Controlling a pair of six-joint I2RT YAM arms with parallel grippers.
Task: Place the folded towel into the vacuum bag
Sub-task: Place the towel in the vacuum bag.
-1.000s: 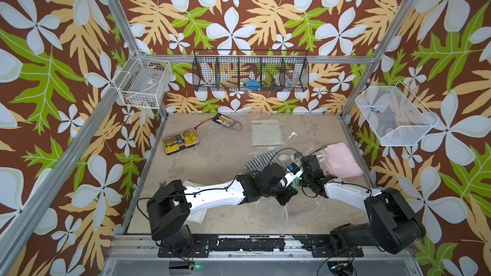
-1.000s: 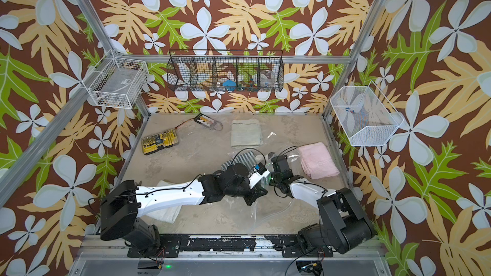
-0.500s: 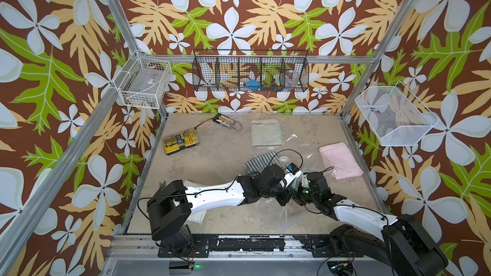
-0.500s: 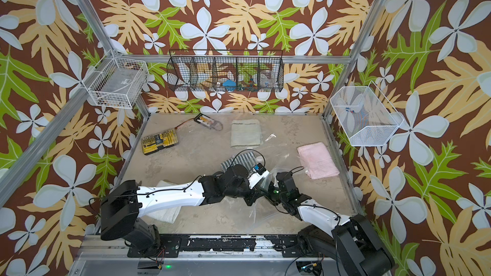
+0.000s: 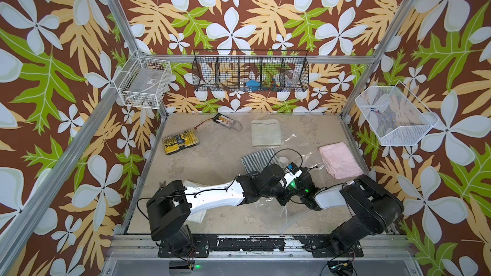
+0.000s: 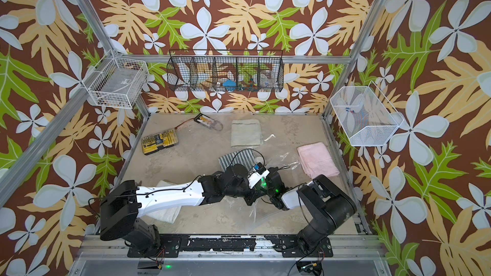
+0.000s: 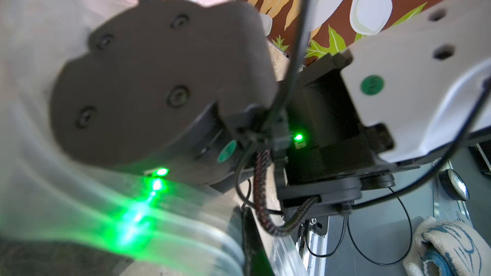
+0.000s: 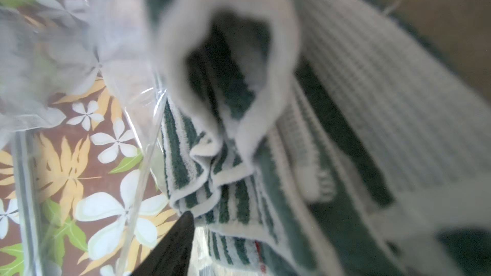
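Big change on the right side: half a second back the right arm [image 5: 372, 205] lay stretched low across the front of the table [image 5: 212, 160]. Now its elbow is hoisted up again and its wrist is tucked right against the other arm's wrist at centre. A full second ago that wrist sat further back, nearer the pink towel [image 5: 340, 160].

The left arm [image 5: 212, 195] hasn't budged. Its left fingers [image 7: 252, 245] are clamped tight, and the clear lip of the vacuum bag [image 7: 79, 208] runs straight into them, so that edge looks pinched.

Only one of the right fingers [image 8: 175, 248] shows, a dark tip against cloth and plastic, and I can't tell how wide they stand.

The striped towel [image 5: 256, 159] lies in the same mid-table spot as before, half hidden behind the left wrist in both top views [image 6: 233, 158]. Up close it fills the right wrist view [image 8: 225, 208], bunched against the bag's film [image 8: 53, 35]. Whether it's inside the plastic, I can't say. The bag [image 5: 305, 152] sprawls from centre towards the front edge.

Around the sandy, mottled surface:
- a pale towel [image 5: 265, 132] at the back
- a yellow bit case [image 5: 180, 142] to the left
- a white cloth [image 5: 198, 215] under the left arm

Floral wallpaper wraps the cell. A black wire rack [image 5: 251, 71] hangs on the back wall, with a white wire basket [image 5: 143, 86] and a white mesh bin [image 5: 393, 118] on the sides.
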